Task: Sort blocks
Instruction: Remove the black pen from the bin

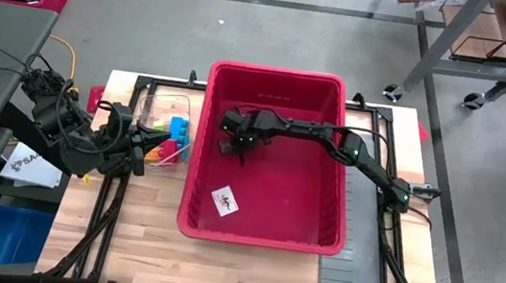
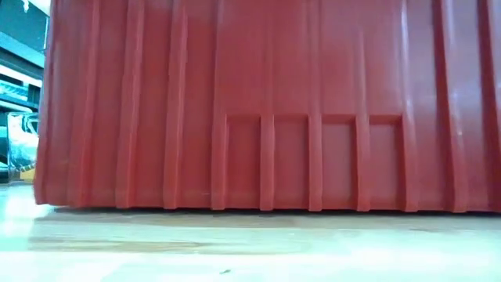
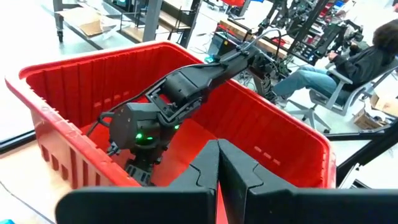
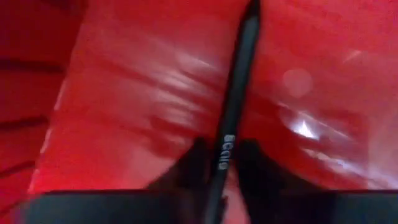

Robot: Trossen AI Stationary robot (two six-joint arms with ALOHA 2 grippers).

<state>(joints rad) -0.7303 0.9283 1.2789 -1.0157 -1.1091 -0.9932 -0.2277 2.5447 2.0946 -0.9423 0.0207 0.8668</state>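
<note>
My right hand (image 1: 226, 144) sits low inside the red bin (image 1: 280, 79) near its upper-left wall, closing around a thin black pen (image 4: 233, 118). Left hand (image 1: 144, 138), closed and empty, waits beside the bin's left rim, by the blocks (image 1: 179, 132) on the bench (image 1: 219, 258).

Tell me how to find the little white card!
Look at the big red bin in the middle of the table. On its floor, near the lower-left corner, lies a small white card. It is the only pale thing in the bin, turned askew, with a dark mark on it.
</note>
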